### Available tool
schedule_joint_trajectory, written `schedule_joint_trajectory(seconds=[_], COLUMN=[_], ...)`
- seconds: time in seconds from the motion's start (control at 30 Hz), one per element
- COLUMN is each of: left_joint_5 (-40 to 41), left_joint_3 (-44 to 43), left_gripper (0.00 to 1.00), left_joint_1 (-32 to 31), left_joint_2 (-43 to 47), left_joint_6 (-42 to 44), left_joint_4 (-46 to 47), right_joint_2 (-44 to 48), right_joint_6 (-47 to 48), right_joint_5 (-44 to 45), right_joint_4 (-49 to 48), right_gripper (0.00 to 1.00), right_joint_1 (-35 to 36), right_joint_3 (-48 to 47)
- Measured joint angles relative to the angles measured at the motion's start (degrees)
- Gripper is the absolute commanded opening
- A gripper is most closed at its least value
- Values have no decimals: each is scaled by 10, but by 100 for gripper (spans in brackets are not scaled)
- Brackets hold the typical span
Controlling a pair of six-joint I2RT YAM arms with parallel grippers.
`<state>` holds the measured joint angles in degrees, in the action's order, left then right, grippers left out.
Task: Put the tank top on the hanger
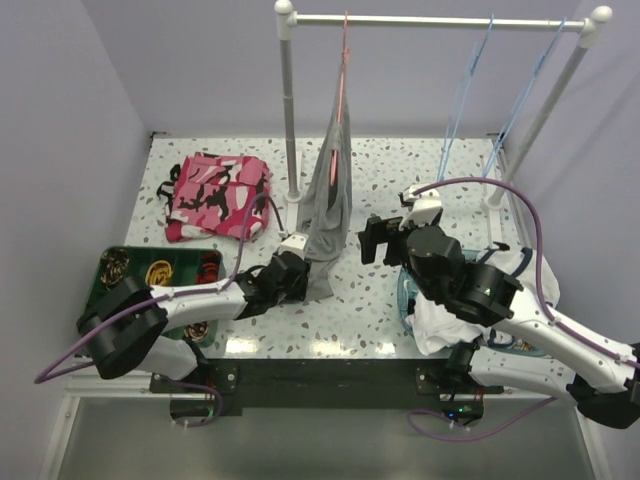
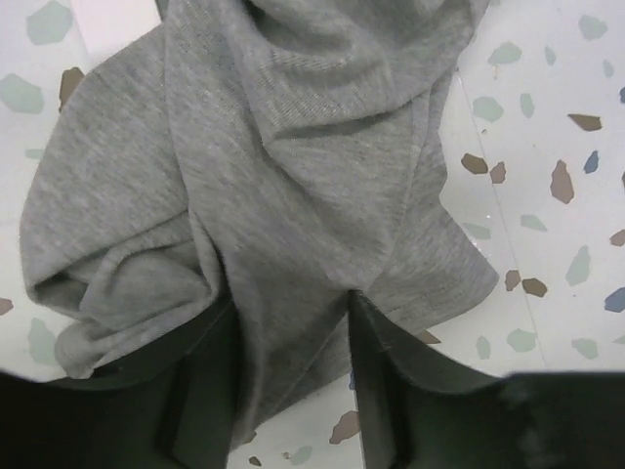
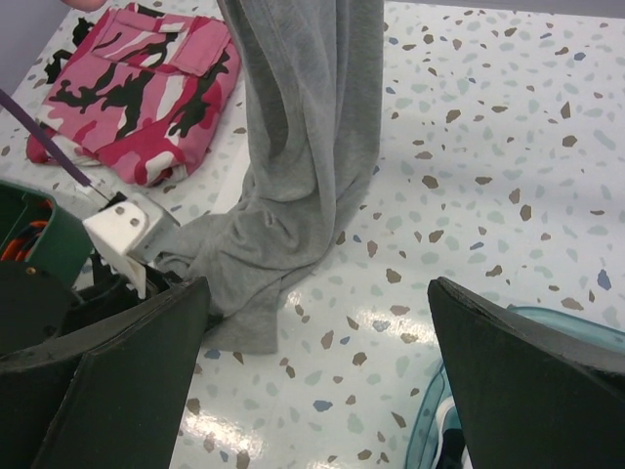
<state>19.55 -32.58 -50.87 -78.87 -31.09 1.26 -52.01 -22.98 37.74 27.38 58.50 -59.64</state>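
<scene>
The grey tank top (image 1: pixel 328 190) hangs from the pink hanger (image 1: pixel 341 85) on the rail, and its lower end is bunched on the table. My left gripper (image 1: pixel 303 277) is at that lower end. In the left wrist view the gripper (image 2: pixel 293 318) is closing on a fold of the tank top (image 2: pixel 293 176), with creases running out from both fingertips. My right gripper (image 1: pixel 372 240) is wide open and empty, just right of the hanging cloth. In the right wrist view the gripper (image 3: pixel 317 288) is above bare table, with the tank top (image 3: pixel 293 127) ahead to the left.
A pink-and-black camouflage cloth (image 1: pixel 215 195) lies at the back left. A green tray (image 1: pixel 125 275) sits near the left arm. Two light-blue hangers (image 1: pixel 465 90) hang on the rail's right. A bluish tub (image 1: pixel 408 300) with a white garment (image 1: pixel 440 320) lies under the right arm. The rack pole (image 1: pixel 290 120) stands beside the tank top.
</scene>
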Motion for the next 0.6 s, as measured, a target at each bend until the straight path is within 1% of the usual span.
schedule_joint_trajectory(seconds=[0.03,0.07,0.13,0.17,0.2,0.23,0.43,0.6], left_joint_5=[2,4,4,4,4,3,-1,-2], left_joint_3=[-2,-6,-14,-22,-30,-39,-132,-246], left_gripper=[38,26,16,6,2,0,0,0], left_joint_1=[-3,-7,-7,-8,-9,-9,-9,7], left_joint_2=[-10,-22,-39,-51,-61,-73,-127,-154], left_joint_6=[-3,-3,-7,-7,-9,-9,3,29], left_joint_4=[0,1,6,9,12,16,30,66], right_joint_2=[0,1,1,2,4,6,27,32], right_joint_6=[0,0,0,0,0,0,0,2], right_joint_5=[0,0,0,0,0,0,1,5], right_joint_4=[0,0,0,0,0,0,2,8], right_gripper=[99,99,98,99,98,98,98,98], right_joint_1=[0,0,0,0,0,0,0,0], right_joint_3=[0,0,0,0,0,0,0,0])
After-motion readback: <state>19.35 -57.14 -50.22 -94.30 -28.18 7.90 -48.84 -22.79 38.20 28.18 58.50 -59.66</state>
